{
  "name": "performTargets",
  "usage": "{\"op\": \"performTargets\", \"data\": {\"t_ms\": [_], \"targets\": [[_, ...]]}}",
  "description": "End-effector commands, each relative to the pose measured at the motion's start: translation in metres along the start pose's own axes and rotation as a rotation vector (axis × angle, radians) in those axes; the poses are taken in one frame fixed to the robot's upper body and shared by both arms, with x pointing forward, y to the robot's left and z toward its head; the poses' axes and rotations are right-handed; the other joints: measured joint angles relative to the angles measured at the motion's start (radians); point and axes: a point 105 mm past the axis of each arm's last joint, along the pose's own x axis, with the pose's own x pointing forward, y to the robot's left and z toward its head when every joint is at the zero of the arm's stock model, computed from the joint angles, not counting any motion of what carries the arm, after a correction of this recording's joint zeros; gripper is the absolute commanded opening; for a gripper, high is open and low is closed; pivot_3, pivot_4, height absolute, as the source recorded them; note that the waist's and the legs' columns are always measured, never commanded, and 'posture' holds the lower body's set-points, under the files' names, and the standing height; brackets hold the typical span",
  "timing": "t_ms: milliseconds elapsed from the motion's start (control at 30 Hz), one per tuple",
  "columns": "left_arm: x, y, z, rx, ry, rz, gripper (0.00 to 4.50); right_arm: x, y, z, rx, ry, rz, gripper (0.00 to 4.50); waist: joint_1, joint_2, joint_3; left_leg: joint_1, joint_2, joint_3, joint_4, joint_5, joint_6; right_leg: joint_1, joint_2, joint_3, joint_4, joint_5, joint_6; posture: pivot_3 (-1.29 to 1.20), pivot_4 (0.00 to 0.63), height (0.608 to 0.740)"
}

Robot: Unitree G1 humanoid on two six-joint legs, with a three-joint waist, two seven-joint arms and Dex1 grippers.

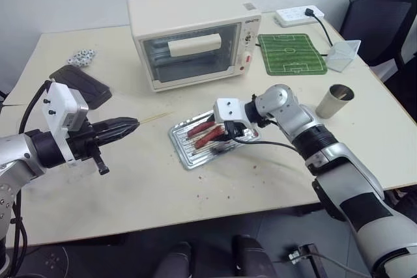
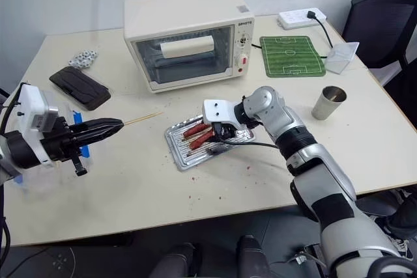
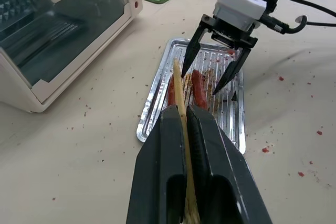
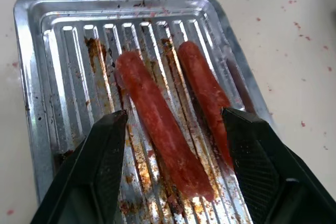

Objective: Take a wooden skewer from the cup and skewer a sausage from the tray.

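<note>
On the table [image 1: 163,187], left gripper [image 3: 185,113] clamps the wooden skewer [image 3: 180,85]; right gripper [image 4: 173,124] spread above sausages [image 4: 157,124].

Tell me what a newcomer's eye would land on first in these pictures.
First, the two red sausages lying side by side on the greasy ribbed tray at the table's middle, with the right gripper poised open right over them. Next, the left gripper, shut on a thin wooden skewer that points toward the tray. Behind stands a cream toaster oven.
</note>
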Motion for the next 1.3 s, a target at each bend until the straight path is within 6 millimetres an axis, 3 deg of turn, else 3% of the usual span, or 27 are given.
{"op": "performTargets", "data": {"t_ms": [33,567,667,800,1200,1300], "targets": [[-0.004,-0.003,0.012,0.055,-0.017,0.009,0.00,-0.002,-0.006,0.012,-0.068,-0.019,0.010,2.91,0.000,0.000,0.000,0.000,0.000,0.000,0.000,0.000,0.000,0.000,0.000,0.000,0.000,0.000,0.000,0.00,0.150,0.740],[0.000,-0.004,0.015,0.066,-0.034,0.000,0.00,0.015,0.003,-0.007,0.047,0.013,0.053,2.91,-0.022,0.000,0.000,0.002,0.001,-0.001,0.000,0.000,-0.002,0.000,0.000,-0.001,0.004,-0.001,-0.001,0.00,0.150,0.740],[0.000,-0.003,0.016,0.069,-0.036,-0.002,0.00,0.016,0.003,-0.008,0.091,0.010,0.061,2.35,-0.024,0.000,0.000,0.002,0.001,-0.001,0.000,0.000,-0.002,0.000,0.000,-0.001,0.005,-0.001,-0.002,0.00,0.150,0.740],[0.000,-0.004,0.016,0.072,-0.037,-0.003,0.00,0.016,0.003,-0.011,0.133,0.008,0.052,1.13,-0.024,0.000,0.000,0.003,0.001,-0.001,0.000,0.000,-0.002,0.000,0.000,-0.001,0.005,-0.001,-0.002,0.00,0.150,0.740],[0.003,-0.004,0.015,0.072,-0.039,-0.008,0.00,0.016,0.008,-0.014,0.174,-0.007,0.070,1.13,-0.024,0.000,0.000,0.003,0.001,-0.001,0.001,0.000,-0.002,0.000,0.000,-0.001,0.006,-0.001,-0.002,0.00,0.150,0.740],[0.004,-0.003,0.015,0.072,-0.041,-0.009,0.00,0.015,0.009,-0.016,0.178,-0.006,0.071,0.60,-0.024,0.000,0.000,0.003,0.001,-0.001,0.001,0.000,-0.002,0.000,0.000,-0.001,0.006,-0.001,-0.002,0.00,0.150,0.740]]}}
